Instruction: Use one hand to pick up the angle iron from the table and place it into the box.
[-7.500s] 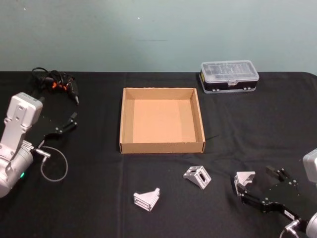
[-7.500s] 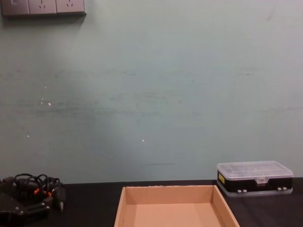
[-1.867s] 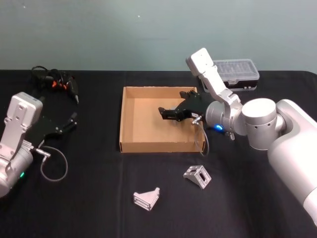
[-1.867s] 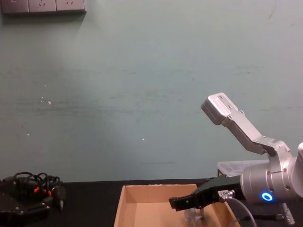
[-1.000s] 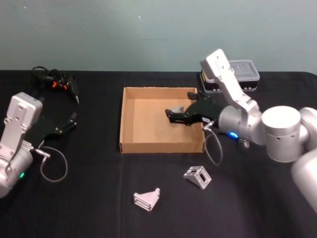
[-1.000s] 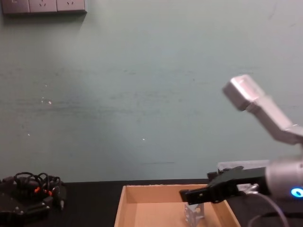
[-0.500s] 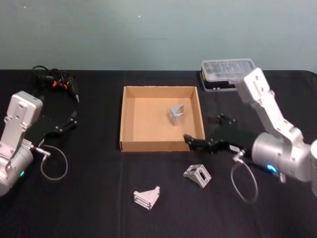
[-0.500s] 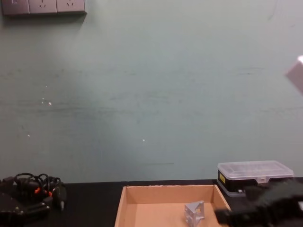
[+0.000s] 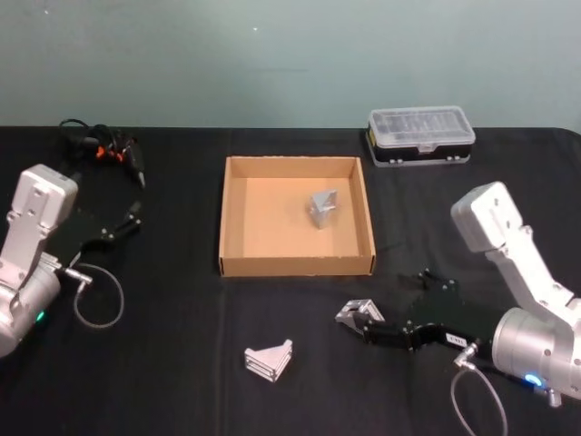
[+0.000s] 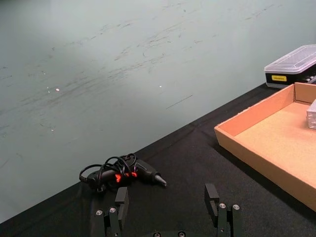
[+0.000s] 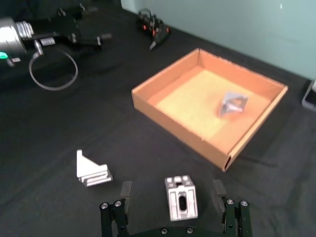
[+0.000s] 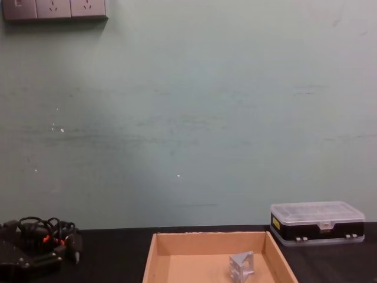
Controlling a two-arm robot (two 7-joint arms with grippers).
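As seen from the head: boxed angle iron (image 9: 322, 210) resting in the far right part of the box (image 9: 295, 266). Near of the box, on the surface (image 9: 182, 363), second angle iron (image 9: 356, 315) and, to its left, third angle iron (image 9: 270, 361). Right gripper (image 11: 172, 190) just beside the second angle iron, spread wide, holding nothing. Left gripper (image 10: 167, 197) parked at left, open, empty.

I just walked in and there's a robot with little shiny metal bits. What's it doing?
The robot is putting angle irons into the cardboard box. The first angle iron lies inside the box. The right gripper is open and low over the table, lined up with the second angle iron in front of the box. The third angle iron sits on the table to the left of it. The left gripper rests open at the table's left side.
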